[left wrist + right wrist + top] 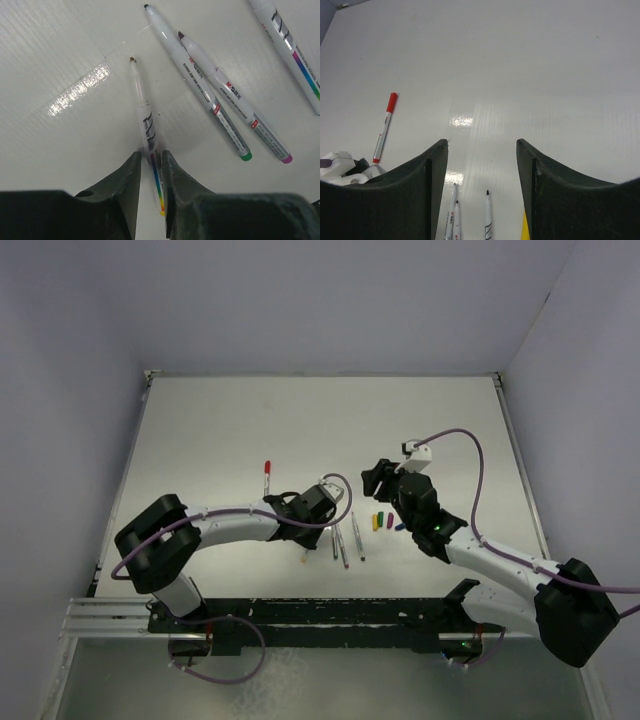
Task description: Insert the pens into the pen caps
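Note:
My left gripper (150,156) is closing on a thin white pen (142,95) with a yellow end; the pen's tip points away over the table. To its right lie a green-ended pen (200,85), a purple-ended pen (235,100) and a further pen (290,45). In the top view the left gripper (328,500) sits just left of the loose pens (343,538). Yellow (377,520), purple (389,521) and dark blue (399,526) caps lie close under my right gripper (376,480), which is open and empty (482,150). A red-capped pen (267,477) lies apart, also in the right wrist view (385,127).
The white table (230,430) is walled at the back and on both sides. Three pen tips (488,215) and a yellow cap's edge (525,227) show between the right fingers. The arms' base rail (300,615) runs along the near edge.

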